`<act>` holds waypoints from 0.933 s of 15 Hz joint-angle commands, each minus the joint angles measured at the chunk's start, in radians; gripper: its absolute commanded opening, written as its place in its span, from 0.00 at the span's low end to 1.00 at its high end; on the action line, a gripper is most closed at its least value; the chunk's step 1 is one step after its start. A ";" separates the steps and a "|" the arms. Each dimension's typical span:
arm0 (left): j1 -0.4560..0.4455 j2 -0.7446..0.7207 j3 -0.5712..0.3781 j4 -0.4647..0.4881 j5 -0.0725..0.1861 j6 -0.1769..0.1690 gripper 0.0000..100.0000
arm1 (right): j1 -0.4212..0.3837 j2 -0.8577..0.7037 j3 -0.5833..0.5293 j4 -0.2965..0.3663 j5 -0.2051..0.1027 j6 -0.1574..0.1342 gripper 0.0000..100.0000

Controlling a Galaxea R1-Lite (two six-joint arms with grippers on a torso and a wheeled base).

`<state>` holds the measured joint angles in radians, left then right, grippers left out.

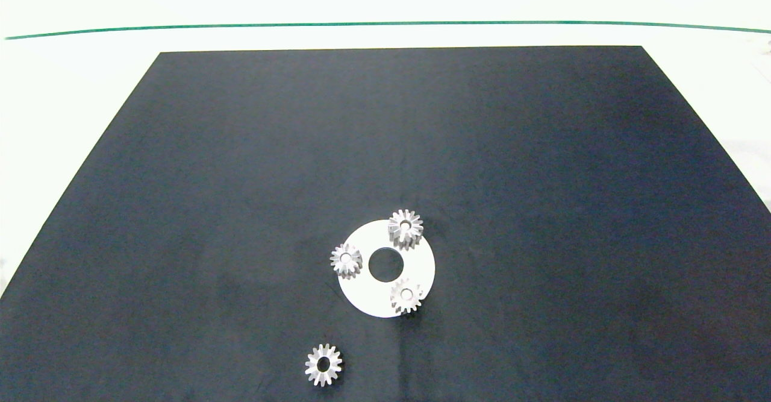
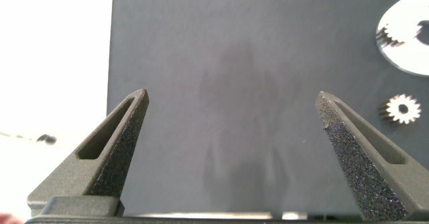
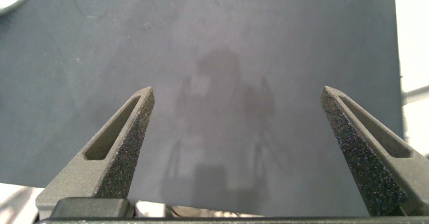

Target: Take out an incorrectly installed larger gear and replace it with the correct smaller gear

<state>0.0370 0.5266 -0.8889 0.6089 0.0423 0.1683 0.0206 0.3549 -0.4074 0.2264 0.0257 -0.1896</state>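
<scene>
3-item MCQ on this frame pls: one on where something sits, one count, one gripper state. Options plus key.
1. Where does the loose gear lie?
A. On the dark mat, off the white disc
B. In the disc's centre hole
C. Between a gripper's fingers

2. How many gears sit on the white disc?
A. One
B. Three
C. Five

3. How do both grippers stand?
A. Both shut on gears
B. One open, one shut
C. Both open, holding nothing

Key:
1 A: the loose gear rests on the dark mat, apart from the white disc.
2 B: the larger gear and two smaller ones ring its hole.
3 C: the left gripper and right gripper have fingers spread over bare mat.
</scene>
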 commanded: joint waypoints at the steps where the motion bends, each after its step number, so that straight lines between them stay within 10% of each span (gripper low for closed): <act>1: 0.073 0.349 -0.239 0.213 0.034 0.053 1.00 | 0.108 0.447 -0.275 0.014 0.003 -0.065 1.00; 7: 0.061 0.426 -0.372 0.259 0.057 0.056 1.00 | 0.381 0.926 -0.603 0.047 -0.020 -0.067 1.00; 10: 0.067 0.424 -0.395 0.298 0.059 0.051 1.00 | 0.530 1.104 -0.872 0.202 -0.106 -0.068 1.00; 14: 0.067 0.412 -0.401 0.307 0.059 0.053 1.00 | 0.633 1.228 -1.096 0.364 -0.112 -0.116 1.00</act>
<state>0.1038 0.9487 -1.2887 0.9102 0.1000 0.2198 0.5917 1.4706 -1.4138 0.5494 -0.0794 -0.2870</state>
